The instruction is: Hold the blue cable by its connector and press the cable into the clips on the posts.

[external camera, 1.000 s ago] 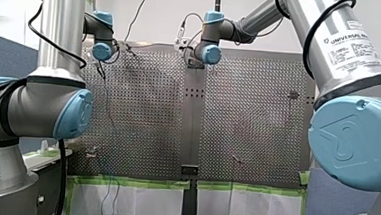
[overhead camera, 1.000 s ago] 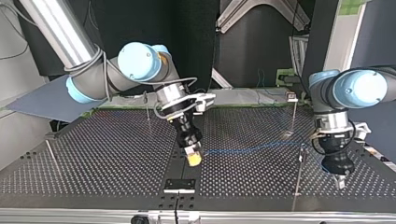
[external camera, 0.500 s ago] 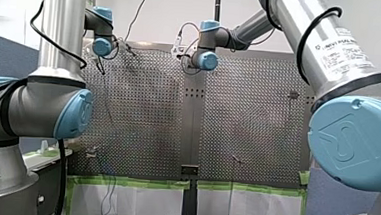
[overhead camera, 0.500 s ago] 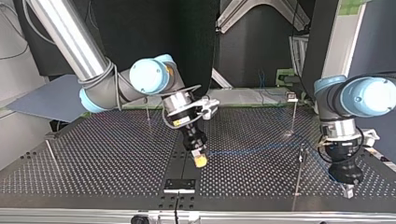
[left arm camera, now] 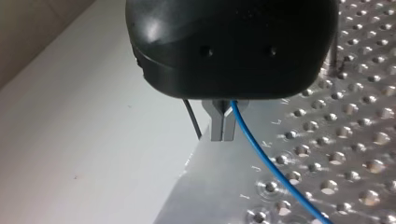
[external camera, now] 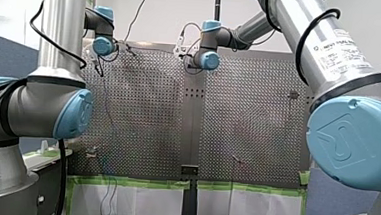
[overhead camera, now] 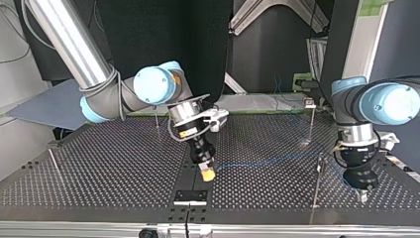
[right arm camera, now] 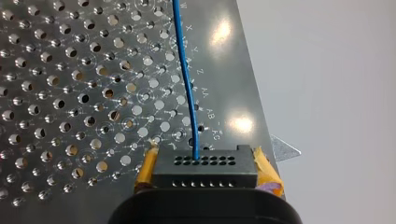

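Observation:
In the right wrist view my right gripper [right arm camera: 205, 179] is shut on a black connector [right arm camera: 205, 169], clamped between its yellow pads [right arm camera: 145, 170]. The blue cable [right arm camera: 186, 79] leaves the connector over the perforated plate. In the top view that gripper [overhead camera: 208, 173] hovers low at the table's middle. The cable [overhead camera: 267, 159] stretches from it to a thin post [overhead camera: 317, 184] near my left gripper [overhead camera: 360, 192]. The left wrist view has my left gripper [left arm camera: 223, 127] with its metal fingers pressed together. The cable [left arm camera: 261, 149] runs along their side, near the plate's edge.
More thin posts stand on the perforated table [overhead camera: 109, 168]: one with a clip on top [overhead camera: 312, 115] at the back right, one [overhead camera: 157, 121] behind my right arm, one [overhead camera: 55, 166] at the far left. A black bracket [overhead camera: 190, 197] sits at the front edge.
My right arm's wrist has turned, and its gripper has shifted slightly toward the front edge. My left gripper swung outward and came back. The cable stays stretched between them.

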Robot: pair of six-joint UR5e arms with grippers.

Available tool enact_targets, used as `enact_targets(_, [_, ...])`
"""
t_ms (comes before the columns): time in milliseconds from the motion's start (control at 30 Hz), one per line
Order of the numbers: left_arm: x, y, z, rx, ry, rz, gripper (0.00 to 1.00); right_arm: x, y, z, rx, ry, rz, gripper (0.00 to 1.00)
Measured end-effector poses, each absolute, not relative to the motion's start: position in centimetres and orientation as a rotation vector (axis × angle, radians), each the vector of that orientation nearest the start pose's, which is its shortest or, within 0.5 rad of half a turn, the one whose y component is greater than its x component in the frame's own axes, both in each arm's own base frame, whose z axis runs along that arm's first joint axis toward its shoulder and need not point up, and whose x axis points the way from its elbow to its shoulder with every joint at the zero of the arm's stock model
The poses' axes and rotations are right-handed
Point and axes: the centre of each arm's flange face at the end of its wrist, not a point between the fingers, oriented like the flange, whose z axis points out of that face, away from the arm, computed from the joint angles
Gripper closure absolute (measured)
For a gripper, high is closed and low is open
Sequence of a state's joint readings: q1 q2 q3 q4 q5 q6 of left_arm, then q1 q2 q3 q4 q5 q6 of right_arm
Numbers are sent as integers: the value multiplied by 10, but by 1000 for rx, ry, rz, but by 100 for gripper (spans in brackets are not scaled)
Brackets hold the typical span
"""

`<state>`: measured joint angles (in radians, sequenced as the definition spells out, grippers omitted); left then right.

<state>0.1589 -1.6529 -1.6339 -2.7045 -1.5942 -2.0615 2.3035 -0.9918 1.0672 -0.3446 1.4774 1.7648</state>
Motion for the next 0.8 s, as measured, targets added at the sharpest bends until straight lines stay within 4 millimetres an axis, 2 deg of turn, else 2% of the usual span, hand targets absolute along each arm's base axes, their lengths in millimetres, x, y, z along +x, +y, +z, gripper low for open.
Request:
enact_targets(33, [560, -43, 462, -429, 1214, -267, 95, 605, -459, 419, -2011, 984, -2813, 100])
enact_targets(67, [560, -43, 461, -428, 1220, -263, 84, 605, -459, 419, -2012, 984, -2811, 100])
enact_targets(100, [560, -43, 461, -427, 1224, -261, 69, 605, -459, 419, -2013, 985, -2810, 100])
enact_targets(133, [560, -43, 460, -427, 1229, -259, 69, 604, -459, 418, -2015, 986, -2808, 100])
enact_targets(200, [559, -44, 459, -425, 1242, -252, 48, 604, -459, 418, -2017, 988, -2806, 100])
enact_targets(233, [558, -44, 458, -425, 1247, -249, 48, 604, -459, 418, -2018, 988, -2805, 100])
enact_targets(300, [557, -44, 456, -427, 1261, -243, 38, 604, -459, 418, -2020, 988, -2804, 100])
enact_targets(533, [552, -41, 450, -453, 1313, -187, 36, 604, -459, 417, -2024, 988, -2801, 100])
enact_targets(567, [551, -41, 448, -456, 1323, -175, 31, 604, -459, 417, -2024, 988, -2801, 100])
enact_targets(600, [550, -40, 447, -456, 1331, -168, 21, 604, -459, 417, -2025, 988, -2801, 100])
enact_targets(633, [550, -41, 446, -453, 1341, -161, 21, 604, -459, 417, -2026, 989, -2801, 100])
enact_targets(700, [548, -42, 443, -438, 1368, -151, 0, 604, -459, 417, -2026, 989, -2800, 100])
enact_targets(800, [545, -44, 439, -416, 1404, -138, 0, 604, -459, 417, -2028, 990, -2799, 100])
